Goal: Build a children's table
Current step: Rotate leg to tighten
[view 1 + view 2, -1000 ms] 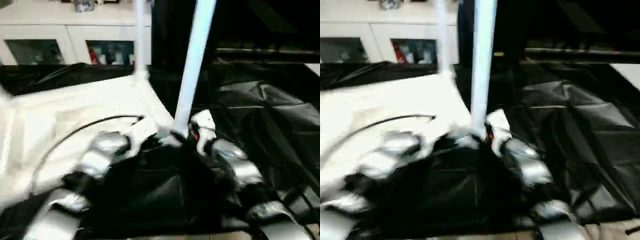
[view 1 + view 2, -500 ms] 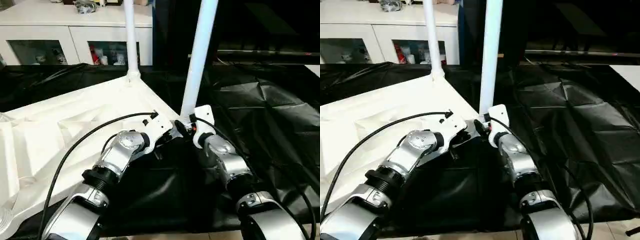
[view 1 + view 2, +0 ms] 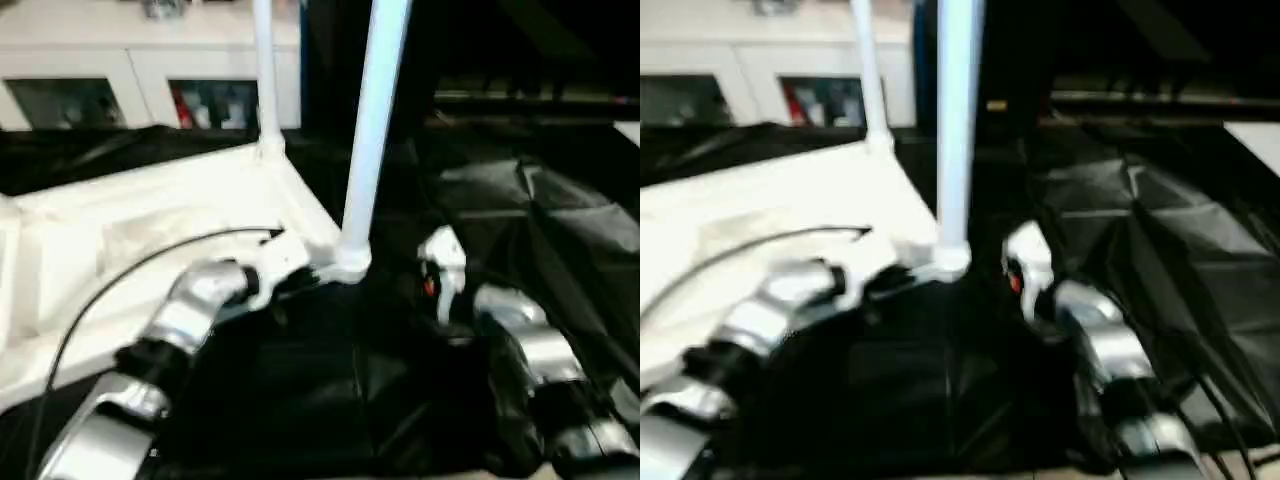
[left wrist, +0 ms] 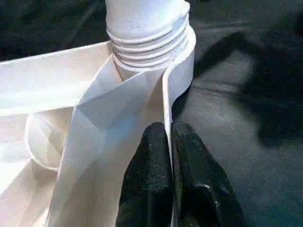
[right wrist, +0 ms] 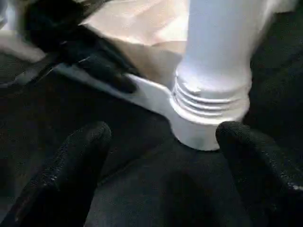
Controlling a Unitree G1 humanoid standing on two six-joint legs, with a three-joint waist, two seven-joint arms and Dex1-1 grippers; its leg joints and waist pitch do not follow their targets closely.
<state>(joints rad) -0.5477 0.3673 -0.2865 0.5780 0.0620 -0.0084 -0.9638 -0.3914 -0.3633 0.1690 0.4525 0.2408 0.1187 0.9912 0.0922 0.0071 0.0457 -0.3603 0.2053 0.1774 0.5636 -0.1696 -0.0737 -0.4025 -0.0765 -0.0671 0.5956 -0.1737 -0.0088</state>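
Note:
The children's table lies upside down on a black sheet: its white tabletop (image 3: 150,230) has ribs facing up. Two white legs stand upright in corner sockets, a near leg (image 3: 370,120) and a far leg (image 3: 265,70). My left gripper (image 4: 169,137) is shut on the tabletop's thin rim just beside the near leg's threaded socket (image 4: 147,42). My right gripper (image 5: 161,135) is open, its fingers (image 5: 80,151) spread wide short of that socket (image 5: 208,118) without touching it; it sits a little to the right of the leg (image 3: 440,265).
A white cabinet (image 3: 120,60) with glass doors stands behind the work. The crumpled black sheet (image 3: 540,200) covers the surface to the right. A black cable (image 3: 130,270) arcs over my left forearm across the tabletop.
My right gripper has let go of the near leg's base, opened wider and drawn back to the right. The left gripper stays pinched on the rim. The camera has shifted.

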